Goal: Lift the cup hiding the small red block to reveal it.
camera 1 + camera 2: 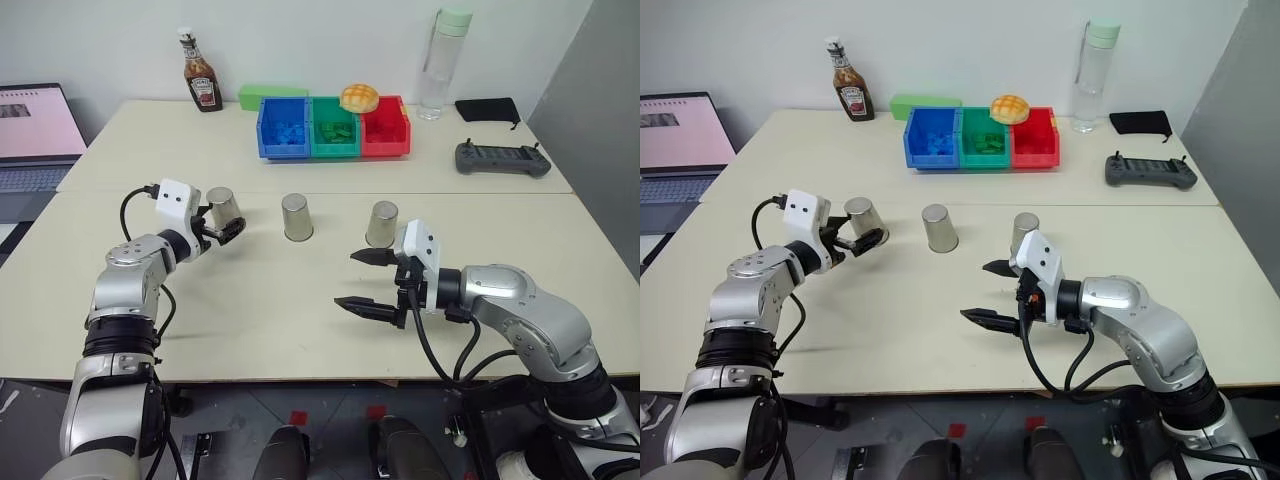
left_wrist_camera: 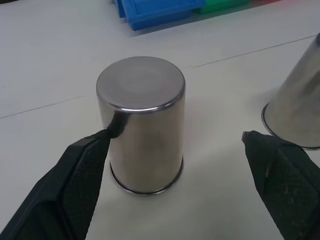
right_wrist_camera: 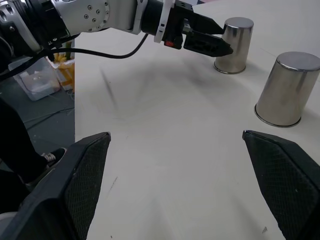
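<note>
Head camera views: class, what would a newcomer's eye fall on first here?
Three upturned silvery metal cups stand in a row across the cream table. The open left gripper brackets the leftmost cup, and the open right gripper hangs nearer the robot than the rightmost cup. Behind, blue, green and red plastic bins catch the eye.

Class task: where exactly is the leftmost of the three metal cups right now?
In the left eye view the leftmost cup stands upside down on the table's left side, between the open fingers of the left pincer, with the middle cup to its right.
</note>
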You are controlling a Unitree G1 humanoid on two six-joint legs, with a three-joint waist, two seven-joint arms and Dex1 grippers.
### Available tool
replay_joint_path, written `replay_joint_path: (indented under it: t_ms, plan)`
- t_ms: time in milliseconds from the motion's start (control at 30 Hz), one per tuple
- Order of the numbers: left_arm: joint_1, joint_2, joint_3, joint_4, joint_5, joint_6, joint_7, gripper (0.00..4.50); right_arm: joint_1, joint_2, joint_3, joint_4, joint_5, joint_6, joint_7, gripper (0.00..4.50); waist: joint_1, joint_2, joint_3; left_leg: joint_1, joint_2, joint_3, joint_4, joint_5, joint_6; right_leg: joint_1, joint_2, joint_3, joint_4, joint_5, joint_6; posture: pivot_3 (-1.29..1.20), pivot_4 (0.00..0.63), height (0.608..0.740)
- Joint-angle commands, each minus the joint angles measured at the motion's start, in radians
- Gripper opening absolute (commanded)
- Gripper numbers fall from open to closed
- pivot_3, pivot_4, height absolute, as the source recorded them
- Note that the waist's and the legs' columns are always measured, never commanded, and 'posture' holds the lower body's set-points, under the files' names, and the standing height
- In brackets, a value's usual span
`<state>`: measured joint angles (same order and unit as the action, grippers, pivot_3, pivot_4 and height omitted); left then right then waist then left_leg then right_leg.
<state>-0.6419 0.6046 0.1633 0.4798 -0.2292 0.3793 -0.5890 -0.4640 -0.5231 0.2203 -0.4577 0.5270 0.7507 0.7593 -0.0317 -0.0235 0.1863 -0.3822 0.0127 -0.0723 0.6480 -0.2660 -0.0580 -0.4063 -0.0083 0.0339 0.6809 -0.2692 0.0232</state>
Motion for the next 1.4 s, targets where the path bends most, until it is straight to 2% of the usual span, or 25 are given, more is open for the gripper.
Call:
replay_joint_path:
  t_ms: [33,267,533,900,933,1000,1133,1200,1400]
  plan:
    - [-0.009,0.011,0.036,-0.032,-0.004,-0.021,0.027,4.47,-0.019,0.001,-0.014,-0.033,0.006,-0.006,0.003,4.50,0.000,0.000,0.000,0.000,0.000,0.000,0.000,0.000,0.000,0.000,0.000,0.000,0.000,0.000,0.000,0.00,0.150,0.740]
    - [-0.054,0.004,0.014,0.046,0.026,-0.048,0.056,4.47,-0.027,0.006,-0.015,-0.032,0.012,0.003,-0.001,4.50,0.000,0.000,0.000,0.000,0.000,0.000,0.000,0.000,0.000,0.000,0.000,0.000,0.000,0.000,0.000,0.00,0.150,0.740]
    - [-0.215,-0.037,-0.032,0.312,0.092,-0.130,0.073,4.47,-0.029,0.005,-0.015,-0.036,0.017,0.012,0.002,4.50,0.001,0.000,0.000,-0.001,-0.001,-0.001,0.001,0.000,0.000,0.000,0.000,-0.002,0.000,0.000,0.000,0.00,0.150,0.740]
    - [-0.324,-0.051,-0.056,0.565,0.160,-0.235,0.111,4.47,-0.026,0.009,-0.016,-0.040,0.016,0.018,-0.002,4.50,-0.001,0.000,0.000,-0.001,-0.001,-0.001,0.001,0.000,0.000,0.000,0.000,-0.003,0.000,0.000,0.000,0.00,0.150,0.740]
    - [-0.333,-0.051,-0.055,0.583,0.162,-0.245,0.112,4.20,-0.025,0.009,-0.016,-0.041,0.017,0.019,-0.003,4.50,-0.001,0.000,0.000,-0.001,-0.001,-0.001,0.001,0.000,0.000,0.000,0.000,-0.003,0.000,0.000,0.000,0.00,0.150,0.740]
    - [-0.346,-0.050,-0.053,0.610,0.164,-0.260,0.115,4.02,-0.023,0.010,-0.017,-0.044,0.017,0.021,-0.005,4.50,-0.001,0.000,0.000,-0.001,-0.001,-0.001,0.001,0.000,0.000,0.000,0.000,-0.003,0.000,0.000,0.000,0.00,0.150,0.740]
    - [-0.355,-0.052,-0.049,0.643,0.161,-0.279,0.108,3.15,-0.021,0.012,-0.019,-0.047,0.018,0.024,-0.009,4.50,-0.002,0.000,0.000,-0.001,-0.001,-0.001,0.001,0.000,0.000,0.000,0.000,-0.003,0.000,0.000,0.000,0.00,0.150,0.740]
    - [-0.358,-0.055,-0.046,0.655,0.157,-0.286,0.102,2.86,-0.019,0.013,-0.019,-0.050,0.019,0.026,-0.011,4.50,-0.002,0.000,0.000,-0.001,-0.001,-0.002,0.001,0.000,0.000,0.000,0.000,-0.003,0.000,0.000,0.000,0.00,0.150,0.740]
    - [-0.362,-0.050,-0.025,0.659,0.143,-0.305,0.096,2.84,-0.015,0.013,-0.021,-0.063,0.023,0.036,-0.014,4.50,-0.002,0.000,0.000,-0.001,-0.001,-0.002,0.001,0.000,0.000,0.000,0.000,-0.003,0.001,0.000,0.000,0.00,0.150,0.740]
